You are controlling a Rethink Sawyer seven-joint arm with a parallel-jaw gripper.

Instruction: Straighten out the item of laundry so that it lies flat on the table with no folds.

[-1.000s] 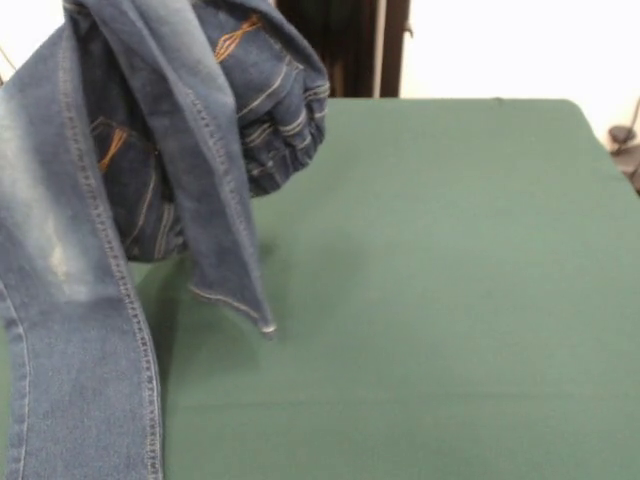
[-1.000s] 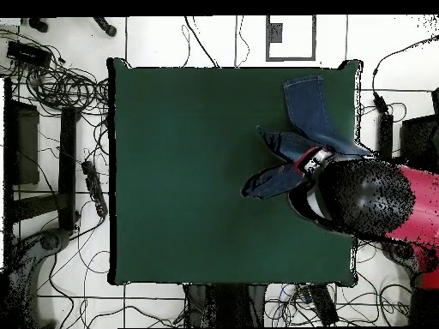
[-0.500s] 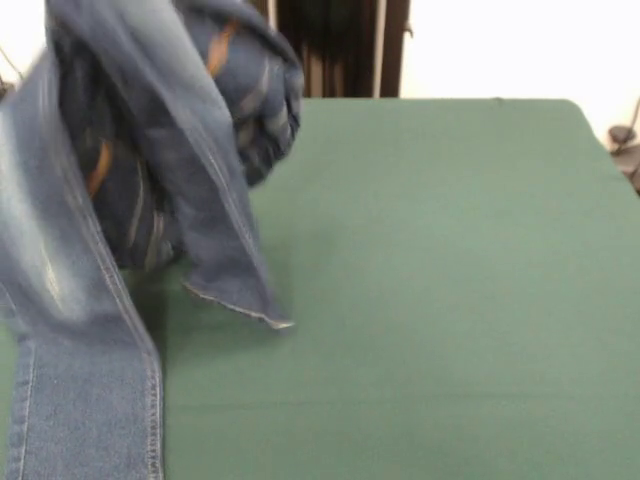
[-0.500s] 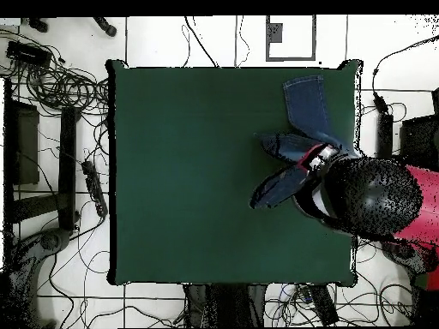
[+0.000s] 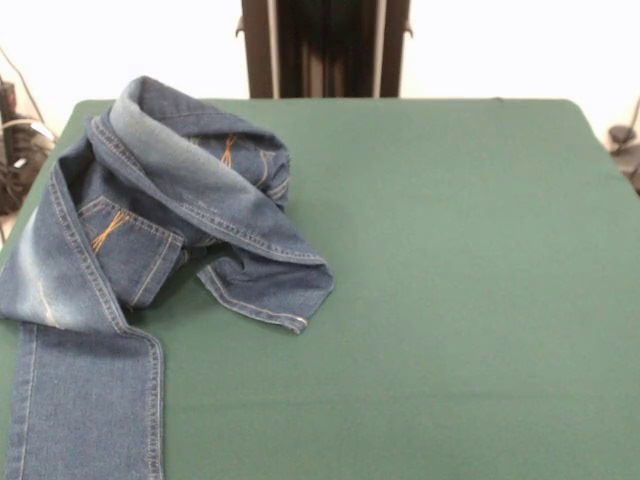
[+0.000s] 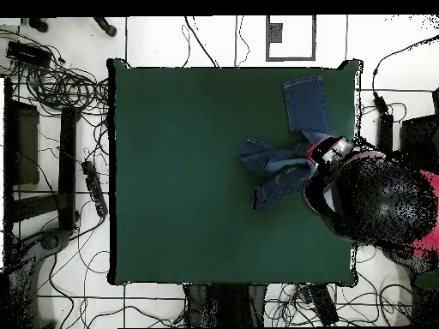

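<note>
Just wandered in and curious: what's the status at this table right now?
Claw: holding nothing, jaws hidden under the arm, open or closed unknown. Jeans down on the green table, bunched and folded, one leg ending just short of the near edge. Nothing else in the way.

A second ago the blue denim jeans with orange-stitched pockets [image 5: 170, 230] hang bunched in the air from me, filling the upper left of the front view; now they lie in a crumpled heap on the dark green felt table [image 5: 450, 300]. One leg end folds across the pile near its middle instead of dangling. From overhead, my red and black arm [image 6: 377, 206] sits slightly further toward the table's edge, and the jeans spread wider.
</note>
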